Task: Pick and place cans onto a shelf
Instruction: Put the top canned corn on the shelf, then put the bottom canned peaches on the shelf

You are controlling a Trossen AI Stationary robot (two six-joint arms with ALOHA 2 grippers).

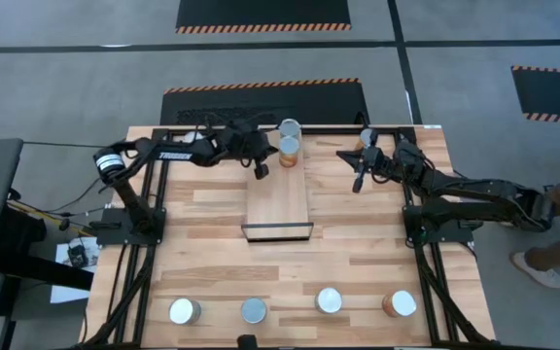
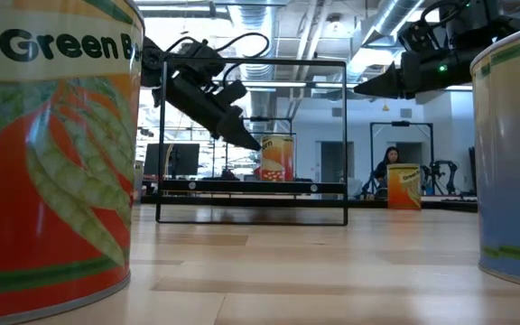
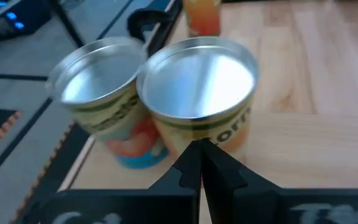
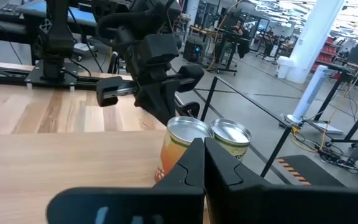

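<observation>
Two cans stand side by side on their bases at the far end of the shelf (image 1: pixel 278 199): one (image 1: pixel 290 127) at the very end, one (image 1: pixel 288 149) just in front of it. My left gripper (image 1: pixel 259 172) is shut and slants down over the shelf, its tips close to the side of the nearer can (image 3: pixel 197 118), beside the other can (image 3: pixel 104 93). My right gripper (image 1: pixel 357 183) hangs shut and empty above the table to the right of the shelf. It points toward both cans (image 4: pixel 194 146). My left gripper's shut fingertips (image 3: pixel 197 155) stand right at the label side of the nearer can, below its rim, coming at it slanting down from the table's near left. Whether they touch it I cannot tell.
Several cans stand in a row along the near edge (image 1: pixel 184 311) (image 1: pixel 253 310) (image 1: pixel 329 300) (image 1: pixel 400 304). Another can (image 2: pixel 403 187) stands at the far right, by my right arm. A person's leg and shoe (image 1: pixel 542 267) show beside the table's right edge.
</observation>
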